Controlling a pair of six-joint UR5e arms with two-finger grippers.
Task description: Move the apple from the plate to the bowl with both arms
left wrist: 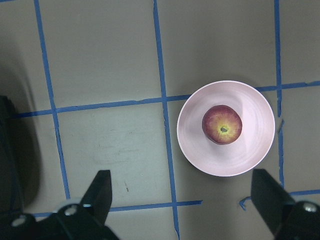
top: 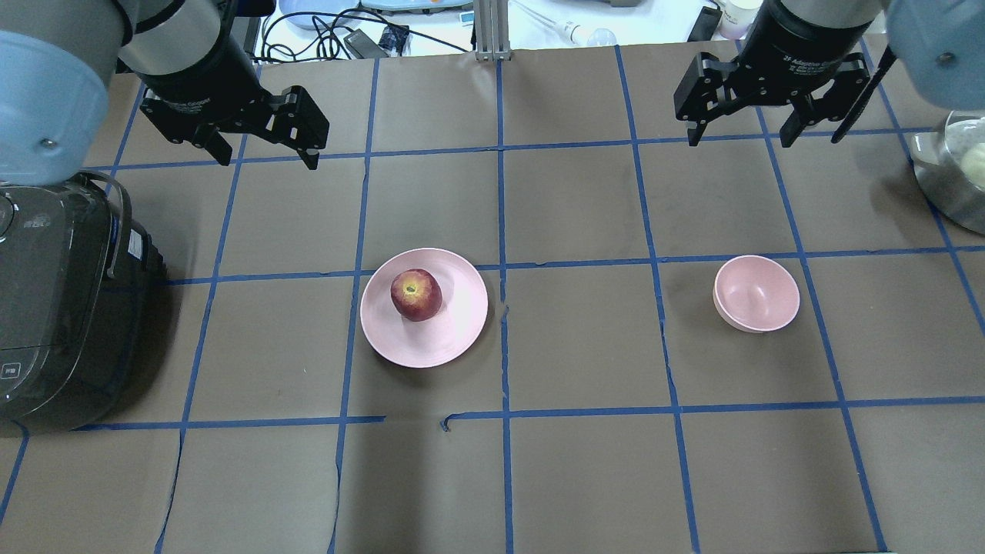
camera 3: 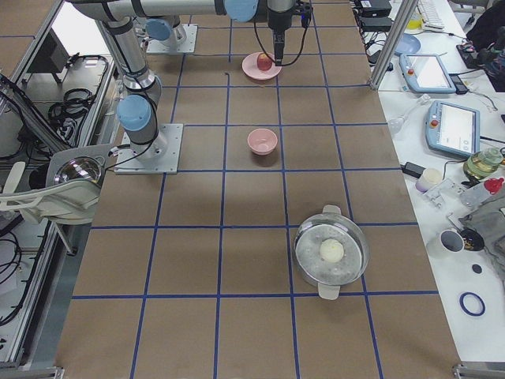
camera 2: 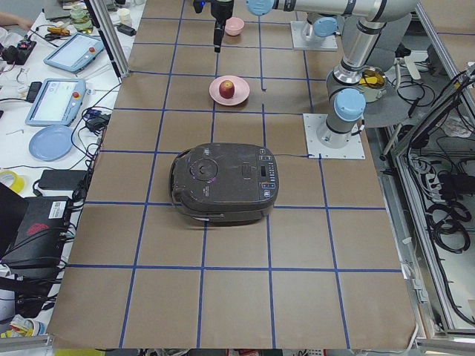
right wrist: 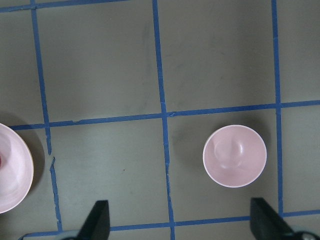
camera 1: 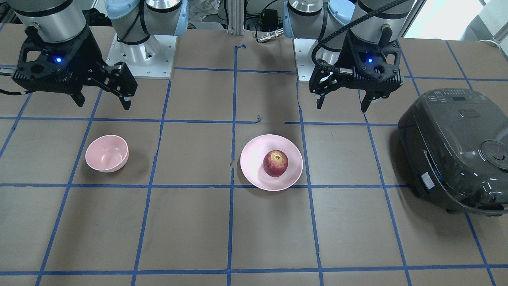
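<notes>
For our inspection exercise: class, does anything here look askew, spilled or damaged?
Nothing spilled: apple sits on the plate, bowl upright and empty. Only the blue tape is torn beside the plate.

Plate [right wrist: 12, 170] partly beyond right wrist view's edge

Red apple [top: 416, 295] (yellowish patch around the upturned stem dip) rests on the shallow, pale pink plate [top: 454, 338], slightly off-centre. The small, deep pink bowl [top: 758, 296] stands upright, well apart, on the plate's robot-right side.
</notes>
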